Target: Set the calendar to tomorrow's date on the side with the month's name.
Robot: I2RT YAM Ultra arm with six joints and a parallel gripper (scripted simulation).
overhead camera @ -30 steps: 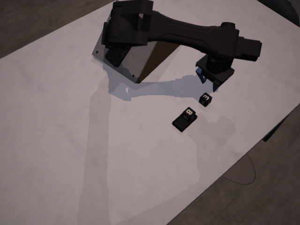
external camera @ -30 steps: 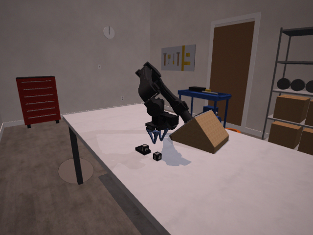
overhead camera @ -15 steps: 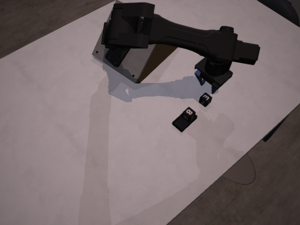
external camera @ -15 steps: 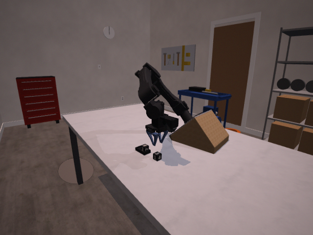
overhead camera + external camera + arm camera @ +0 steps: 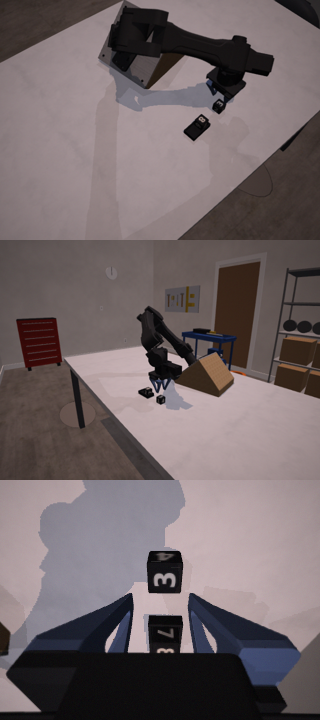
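Observation:
A small black tray (image 5: 195,129) lies flat on the white table. One black cube (image 5: 202,120) stands at its far end with an 8 on top. The other cube (image 5: 219,105) lies on the table beside the tray, apart from it, with a 3 on top. My gripper (image 5: 219,91) hovers just above and beyond this loose cube, half open and empty. In the wrist view the 3 cube (image 5: 165,572) lies past the fingertips. The cube showing 7 and 8 (image 5: 165,635) appears between the fingers, well below them. The month's name is not visible.
The arm's base sits on a brown wedge-shaped block (image 5: 206,374) behind the gripper. The table's edge (image 5: 258,165) runs close to the right of the tray. A shelf, a cart and a red drawer chest stand off the table.

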